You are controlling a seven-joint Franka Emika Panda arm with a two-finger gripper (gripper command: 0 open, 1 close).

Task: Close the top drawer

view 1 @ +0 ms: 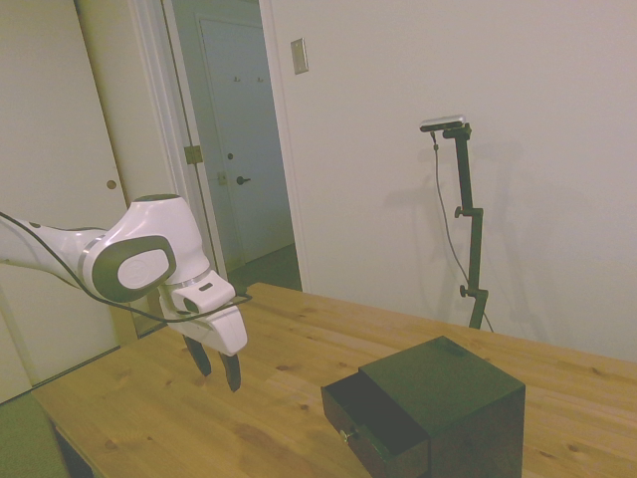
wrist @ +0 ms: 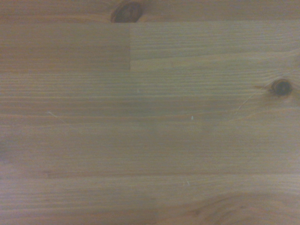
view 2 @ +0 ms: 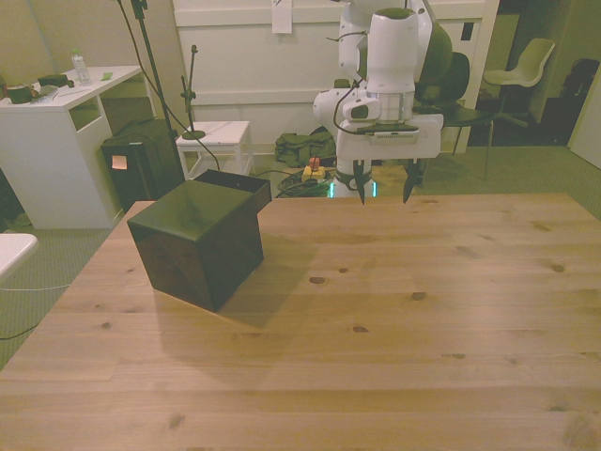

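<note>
The desk is honey-toned pine, striped with grain and dotted with dark knots. The chest and its top drawer are brown-black, with a brass knob. The white hand carries dark fingers.

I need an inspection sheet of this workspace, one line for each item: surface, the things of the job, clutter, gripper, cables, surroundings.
Surface: wooden table, knots in the planks; the wrist view shows only bare wood.
Job's things: top drawer pulled out of the dark drawer box, brass knob on its front.
Clutter: nothing seen on the table besides the box.
Gripper: gripper open, above the table, apart from the box, holding nothing.
Cables: black cable along the arm; cords on the floor behind the table.
Surroundings: white desk, chair, doorway.
</note>
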